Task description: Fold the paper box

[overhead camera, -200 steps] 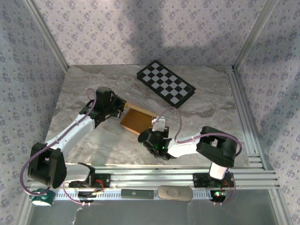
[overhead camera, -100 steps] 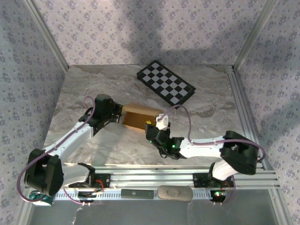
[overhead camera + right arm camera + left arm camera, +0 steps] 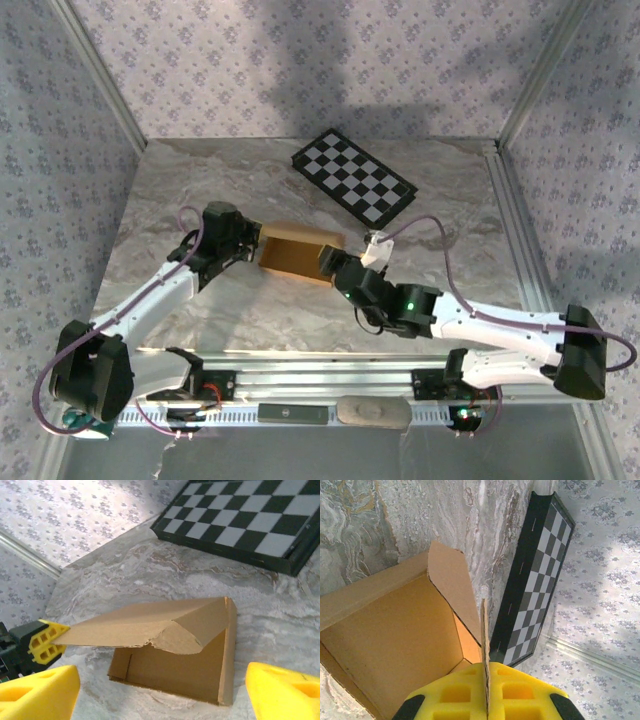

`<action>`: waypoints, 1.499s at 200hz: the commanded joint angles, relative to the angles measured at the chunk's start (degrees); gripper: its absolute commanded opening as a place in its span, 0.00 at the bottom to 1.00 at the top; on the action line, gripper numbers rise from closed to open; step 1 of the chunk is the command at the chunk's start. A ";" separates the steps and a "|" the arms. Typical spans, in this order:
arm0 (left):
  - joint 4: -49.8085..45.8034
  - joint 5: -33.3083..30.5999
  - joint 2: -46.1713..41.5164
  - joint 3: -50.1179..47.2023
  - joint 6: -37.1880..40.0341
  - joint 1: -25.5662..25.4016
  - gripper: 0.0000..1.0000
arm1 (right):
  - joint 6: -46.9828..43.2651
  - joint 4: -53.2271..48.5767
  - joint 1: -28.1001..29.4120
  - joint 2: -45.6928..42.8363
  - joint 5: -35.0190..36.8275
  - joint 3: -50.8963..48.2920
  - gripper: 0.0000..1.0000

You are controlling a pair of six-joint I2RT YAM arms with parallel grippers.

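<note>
The paper box (image 3: 298, 252) lay near the middle of the table (image 3: 450, 240), its long axis running left to right in the top view and dipping slightly toward the near edge at its right end. In the right wrist view its open hollow (image 3: 175, 665) faced the camera, with a flap slanting over it. The left gripper (image 3: 255, 243) was clamped on a thin cardboard flap at the box's left end, the edge pinched between its yellow pads (image 3: 520, 700). The right gripper (image 3: 330, 262) stood just off the box's right end with its pads (image 3: 40, 690) spread wide, holding nothing. The table was grey marble-patterned, enclosed by floral-papered walls (image 3: 300, 60). A checkered board (image 3: 353, 177) lay behind the box, apart from it.
</note>
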 commanded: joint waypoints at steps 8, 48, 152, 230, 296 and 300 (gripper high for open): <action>-3.10 -2.57 -0.99 1.66 1.23 -1.04 0.00 | 10.96 -11.30 -3.29 3.22 -4.69 7.08 0.87; -3.47 -3.89 -1.24 1.87 1.34 -1.94 0.00 | 25.32 -11.01 -4.88 7.45 -12.31 10.04 0.85; -4.96 -3.70 -0.32 3.88 4.64 -1.76 0.00 | -1.23 -3.27 -44.83 17.49 -66.99 7.17 0.90; -4.85 -2.82 0.73 5.44 6.55 -1.45 0.00 | 8.52 8.05 -44.03 30.54 -79.50 10.78 0.78; -3.73 -1.98 1.89 5.65 6.71 -1.40 0.00 | 18.05 19.98 -42.79 32.44 -82.36 6.73 0.68; -3.82 -1.94 1.92 5.73 6.73 -1.41 0.00 | 18.41 20.34 -42.66 32.40 -82.35 6.65 0.66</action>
